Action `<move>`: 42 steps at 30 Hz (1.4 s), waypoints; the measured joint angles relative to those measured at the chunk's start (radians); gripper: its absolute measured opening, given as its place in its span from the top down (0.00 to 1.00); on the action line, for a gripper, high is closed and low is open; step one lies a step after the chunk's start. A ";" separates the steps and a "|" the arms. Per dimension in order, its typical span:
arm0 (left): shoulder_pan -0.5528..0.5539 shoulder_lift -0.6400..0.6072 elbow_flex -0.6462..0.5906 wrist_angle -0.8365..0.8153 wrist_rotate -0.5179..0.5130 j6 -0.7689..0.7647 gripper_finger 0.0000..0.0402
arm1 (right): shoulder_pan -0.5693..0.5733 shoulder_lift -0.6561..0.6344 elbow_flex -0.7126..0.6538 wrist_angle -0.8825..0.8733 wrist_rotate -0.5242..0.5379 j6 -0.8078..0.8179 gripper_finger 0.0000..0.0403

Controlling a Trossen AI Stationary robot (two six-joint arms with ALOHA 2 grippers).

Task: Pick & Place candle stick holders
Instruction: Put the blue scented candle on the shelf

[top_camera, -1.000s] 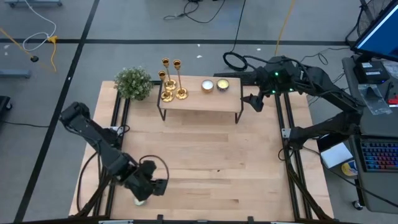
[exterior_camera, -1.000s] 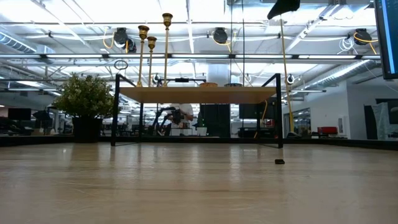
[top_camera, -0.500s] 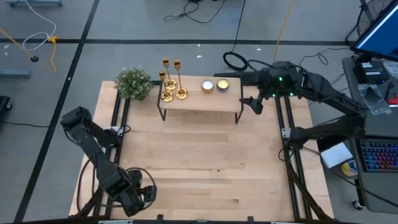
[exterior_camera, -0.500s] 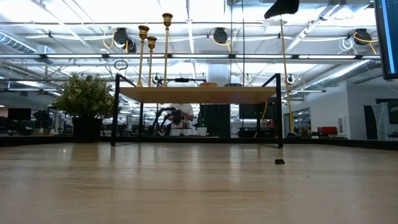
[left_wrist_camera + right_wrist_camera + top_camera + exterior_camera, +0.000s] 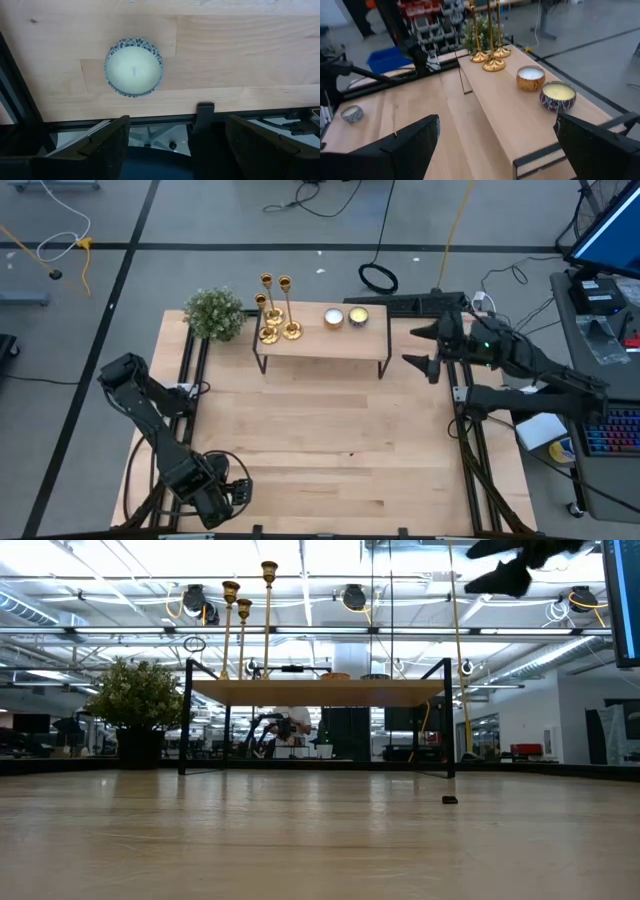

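Three gold candle stick holders (image 5: pixel 277 312) stand on their round bases at the left end of a small raised wooden shelf (image 5: pixel 320 342) at the table's far side. They also show in the low view (image 5: pixel 244 635) and the right wrist view (image 5: pixel 490 35). My right gripper (image 5: pixel 410 346) is open and empty. It hangs in the air beyond the shelf's right end, by the table's right edge, and shows high in the low view (image 5: pixel 505 570). My left gripper (image 5: pixel 228 492) is open and empty at the table's near left corner, above a short candle (image 5: pixel 133 67).
Two short candles in patterned cups (image 5: pixel 345 317) stand on the shelf's right half. A green bushy plant (image 5: pixel 214 313) stands left of the shelf. Black frame rails (image 5: pixel 192 370) run along the table's left and right edges. Bare wood (image 5: pixel 330 430) spans the table's middle.
My right gripper has drawn back from the shelf's right end toward the table's right edge and turned about. My left gripper has gone toward the table's near left corner and then kept still. The candle stick holders have stayed where they were.
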 joint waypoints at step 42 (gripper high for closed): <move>0.002 0.133 0.000 -0.070 0.117 0.003 0.19 | 0.000 -0.376 -0.247 0.084 0.036 0.130 0.06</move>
